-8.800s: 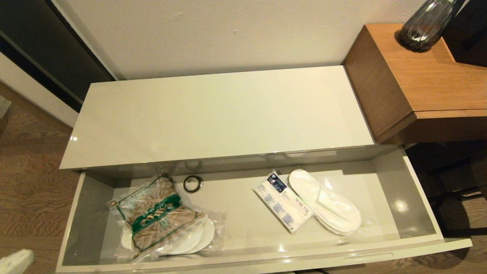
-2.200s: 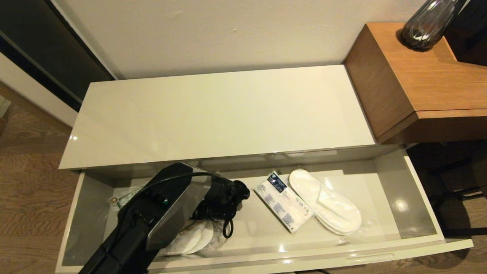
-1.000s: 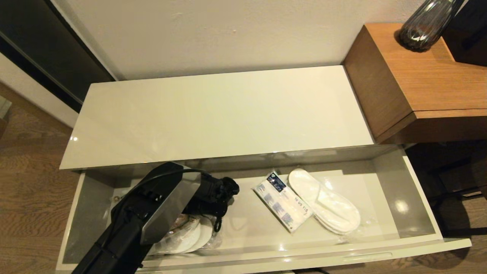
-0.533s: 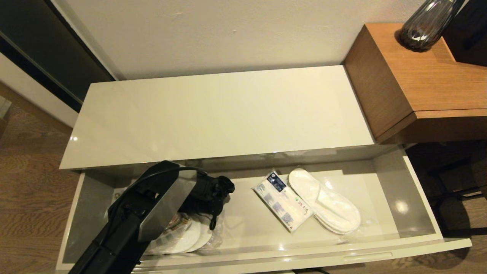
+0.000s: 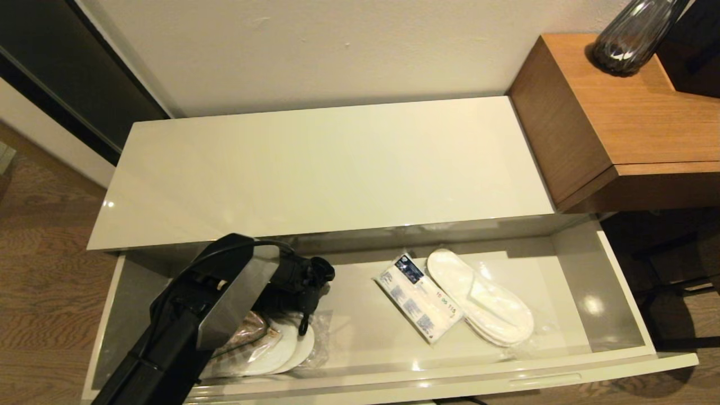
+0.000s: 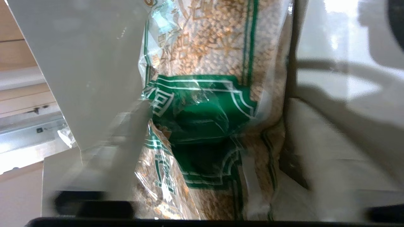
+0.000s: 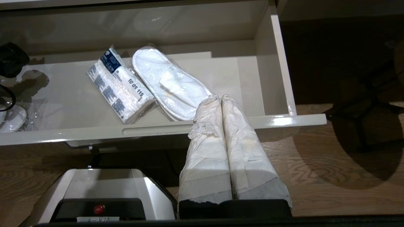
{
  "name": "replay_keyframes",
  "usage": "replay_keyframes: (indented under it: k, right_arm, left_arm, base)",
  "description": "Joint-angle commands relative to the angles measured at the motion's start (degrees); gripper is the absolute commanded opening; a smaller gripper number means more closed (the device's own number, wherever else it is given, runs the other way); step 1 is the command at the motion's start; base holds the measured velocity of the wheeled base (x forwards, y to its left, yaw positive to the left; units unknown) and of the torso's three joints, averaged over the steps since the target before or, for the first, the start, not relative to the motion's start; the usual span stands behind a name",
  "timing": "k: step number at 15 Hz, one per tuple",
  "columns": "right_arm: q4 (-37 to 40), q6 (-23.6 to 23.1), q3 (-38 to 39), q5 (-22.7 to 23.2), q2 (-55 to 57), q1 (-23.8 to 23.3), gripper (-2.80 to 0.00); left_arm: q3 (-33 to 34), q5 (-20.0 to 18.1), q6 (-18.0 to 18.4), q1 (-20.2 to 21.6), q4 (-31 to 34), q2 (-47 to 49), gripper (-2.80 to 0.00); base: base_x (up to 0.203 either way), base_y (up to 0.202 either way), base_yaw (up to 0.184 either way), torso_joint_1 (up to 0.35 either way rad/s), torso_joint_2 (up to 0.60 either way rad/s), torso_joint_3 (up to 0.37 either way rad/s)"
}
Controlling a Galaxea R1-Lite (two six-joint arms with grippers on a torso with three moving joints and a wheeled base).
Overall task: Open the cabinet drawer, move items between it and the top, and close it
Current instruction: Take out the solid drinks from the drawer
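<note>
Left gripper (image 5: 306, 281) is down inside the open cabinet drawer (image 5: 619, 281), at its left end, over the crinkly clear bag (image 6: 208, 104) with the green band; fingers spread wide, not yet holding the bag. The left wrist view is filled by the bag, with the green band running across its brown contents and the drawer's side wall right beside it. In the head view only a corner of the bag (image 5: 247, 329) shows under the arm, lying on a pair of white slippers in plastic (image 5: 287, 346) at the drawer's front left. Further right, well apart from the gripper: the white packet with the blue label (image 5: 419, 306), long axis diagonal, blue-label end toward the drawer's back. Second pair of slippers (image 5: 478, 298) lies just beside it on the right, touching, on the same diagonal. The top (image 5: 326, 169) sits behind the drawer. Right gripper (image 7: 221, 101) hangs in front of the drawer's right front, wrapped fingers pressed together, holding nothing.
</note>
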Motion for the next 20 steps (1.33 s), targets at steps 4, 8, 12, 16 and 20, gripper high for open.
replay_keyframes:
  k: [4,8,12,16,20]
  right_arm:
    - [0.01,-0.03,0.09,0.03,0.08,0.02,-2.8]
    - [0.01,-0.03,0.09,0.04,0.08,0.02,-2.8]
    - [0.01,-0.03,0.09,0.05,0.08,0.02,-2.8]
    - [-0.02,-0.03,0.09,0.01,0.08,0.02,-2.8]
    - [0.01,-0.03,0.09,0.01,0.08,0.02,-2.8]
  left_arm:
    - [1.15,1.15,-1.19,0.24,0.68,0.45,-2.8]
    - [2.81,1.11,-1.83,0.44,0.64,0.41,-2.8]
    - [1.27,-2.13,-1.23,0.47,2.5,-4.85,-2.8]
    - [-0.29,-6.53,1.57,-0.27,6.75,-14.95,-2.8]
    - [-0.29,-8.57,5.47,-0.73,7.84,-18.99,-2.8]
  base:
    - [0.0,0.0,0.0,0.0,0.0,0.0]
    - [0.0,0.0,0.0,0.0,0.0,0.0]
    - [0.0,0.0,0.0,0.0,0.0,0.0]
    - [0.0,0.0,0.0,0.0,0.0,0.0]
    - [0.0,0.0,0.0,0.0,0.0,0.0]
